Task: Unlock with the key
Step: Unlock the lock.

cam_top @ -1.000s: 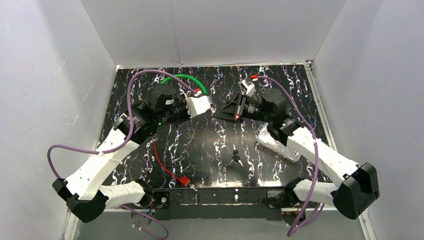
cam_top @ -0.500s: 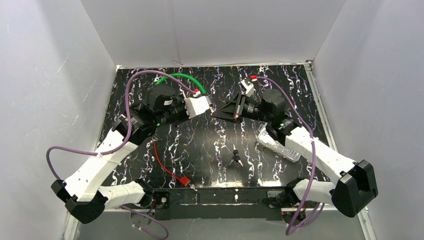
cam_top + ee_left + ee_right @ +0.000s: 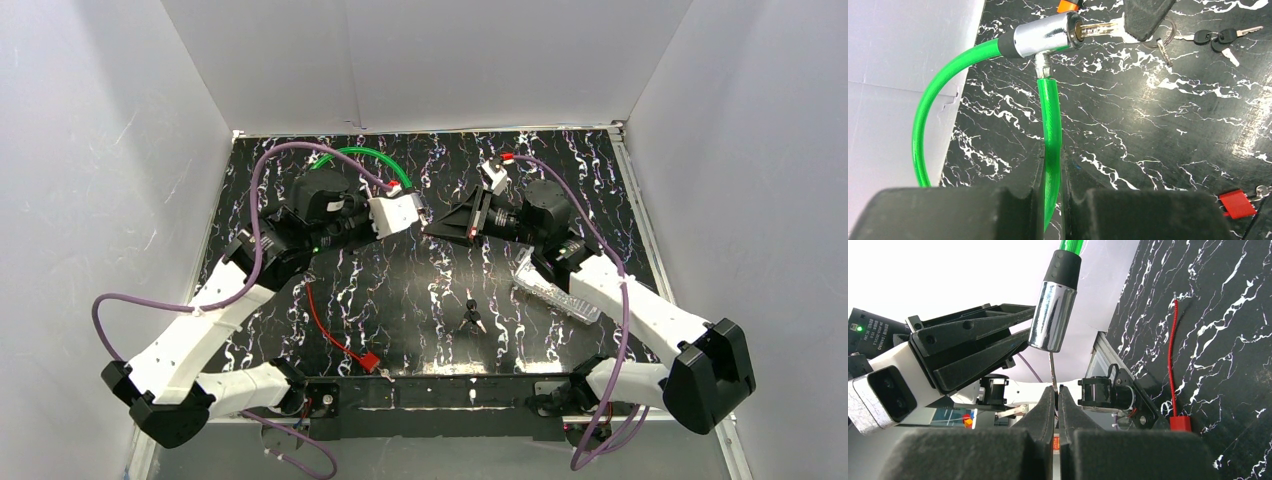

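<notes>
A green cable lock (image 3: 365, 155) with a chrome cylinder (image 3: 1045, 36) is held above the table at the back middle. My left gripper (image 3: 1051, 150) is shut on the green cable (image 3: 1050, 130) just below the cylinder. A silver key (image 3: 1100, 29) sits in the cylinder's keyhole. My right gripper (image 3: 1056, 390) is shut on the key's head, and its fingers (image 3: 1145, 17) show in the left wrist view. The key blade (image 3: 1052, 371) runs up into the cylinder (image 3: 1053, 315). In the top view the two grippers (image 3: 418, 212) (image 3: 432, 228) meet tip to tip.
A bunch of spare black-headed keys (image 3: 472, 315) lies on the marbled table (image 3: 400, 290) at front centre. A red padlock on a red cable (image 3: 367, 361) lies front left. A clear plastic bag (image 3: 555, 290) lies under the right arm. White walls enclose the table.
Both grippers with the lock and key have shifted very slightly left and toward the front. Both grips are unchanged.
</notes>
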### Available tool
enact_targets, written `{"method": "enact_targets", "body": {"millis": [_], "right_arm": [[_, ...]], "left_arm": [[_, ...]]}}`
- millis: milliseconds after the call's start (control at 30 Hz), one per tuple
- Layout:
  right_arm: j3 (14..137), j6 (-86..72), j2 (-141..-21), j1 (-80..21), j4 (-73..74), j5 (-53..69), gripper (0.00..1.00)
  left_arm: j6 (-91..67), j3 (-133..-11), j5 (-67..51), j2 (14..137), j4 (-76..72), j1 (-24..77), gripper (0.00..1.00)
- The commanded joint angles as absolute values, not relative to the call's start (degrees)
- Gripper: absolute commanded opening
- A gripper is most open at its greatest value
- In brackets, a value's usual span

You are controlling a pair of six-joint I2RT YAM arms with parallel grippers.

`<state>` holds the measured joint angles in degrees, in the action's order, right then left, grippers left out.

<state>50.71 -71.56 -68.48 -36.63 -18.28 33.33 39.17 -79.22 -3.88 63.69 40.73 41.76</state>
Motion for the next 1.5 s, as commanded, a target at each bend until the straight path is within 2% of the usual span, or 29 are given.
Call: {"method": "enact_targets", "body": {"millis": [0,300,867,1033,1267,1300,1367,1467], "right_arm": [[49.6,-73.8,-69.5,-36.3,-23.1,33.6,0.01],[48.5,-76.6,-70.1,-36.3,-25.6,33.4,0.01],[49.1,-76.2,-69.7,-36.3,-30.0,33.8,0.01],[49.4,-73.3,-67.4,-36.3,-29.8,29.4,0.01],[49.4,-78.4,-69.4,-36.3,-38.7,30.0,0.01],[50.4,-78.4,-70.0,-36.3,-38.3,31.5,0.04],[51.8,-78.4,-70.5,-36.3,-37.0,33.4,0.16],[53.0,-76.7,-68.8,-36.3,-33.1,33.1,0.50]], "left_arm": [[42.3,-79.4,-6.1,60.4,37.8,42.3,0.00],[46.8,-72.7,-7.2,54.6,32.0,46.2,0.00],[47.7,-70.4,-10.5,52.6,32.1,47.8,0.00],[46.4,-72.1,-16.1,52.9,34.9,48.0,0.00],[47.6,-71.7,-21.6,50.7,35.4,50.7,0.00],[48.4,-71.4,-21.4,50.2,35.2,51.4,0.00],[49.5,-71.4,-20.4,49.9,35.1,52.4,0.00],[50.0,-71.4,-19.5,49.4,35.2,52.8,0.00]]}}
